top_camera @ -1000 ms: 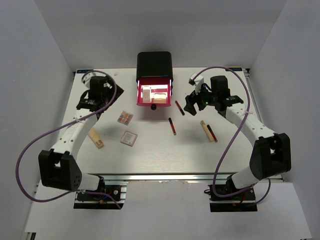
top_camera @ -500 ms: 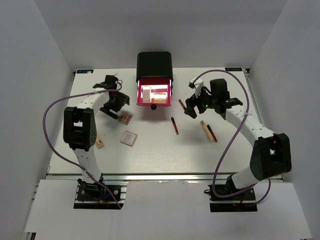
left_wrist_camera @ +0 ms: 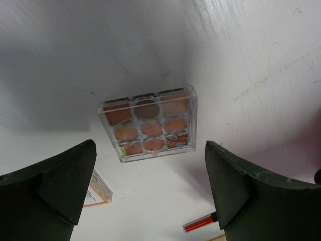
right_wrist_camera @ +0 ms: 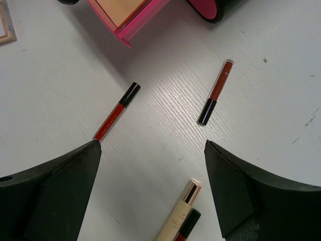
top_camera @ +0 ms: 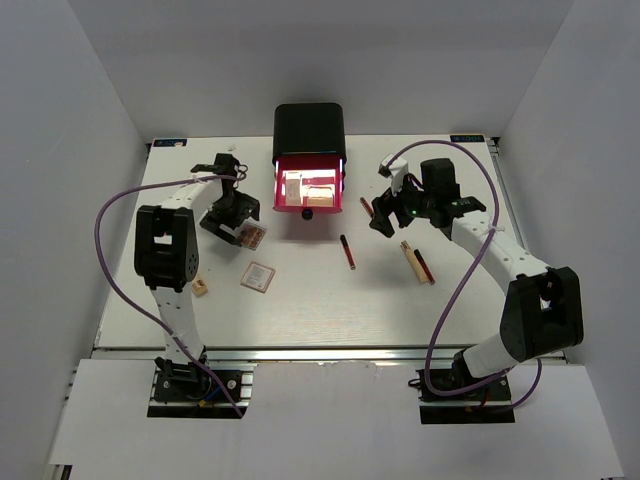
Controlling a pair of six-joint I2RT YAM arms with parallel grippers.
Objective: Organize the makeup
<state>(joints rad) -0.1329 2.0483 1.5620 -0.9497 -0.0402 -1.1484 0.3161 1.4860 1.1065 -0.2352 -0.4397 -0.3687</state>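
A clear square palette [top_camera: 251,236] with tan pans lies left of the drawer box; in the left wrist view [left_wrist_camera: 150,123] it lies flat just past my open, empty left gripper [left_wrist_camera: 149,150], which hovers above it [top_camera: 230,218]. A second palette [top_camera: 257,276] lies nearer. My right gripper [top_camera: 384,216] is open and empty above the table [right_wrist_camera: 152,145]. Two red-and-black sticks [right_wrist_camera: 116,111] [right_wrist_camera: 215,92] lie ahead of it. A beige stick [right_wrist_camera: 178,213] and another red stick [top_camera: 424,266] lie together near it. A tan tube [top_camera: 200,288] is mostly hidden under the left arm.
A black box [top_camera: 309,132] stands at the back centre with its pink drawer [top_camera: 307,190] pulled open, holding pale items. White walls close the left, right and back sides. Purple cables loop off both arms.
The left arm has swung in and folded, bringing its gripper down over the tan palette. The right gripper has barely moved. Two red-and-black sticks near the drawer have shifted slightly right.
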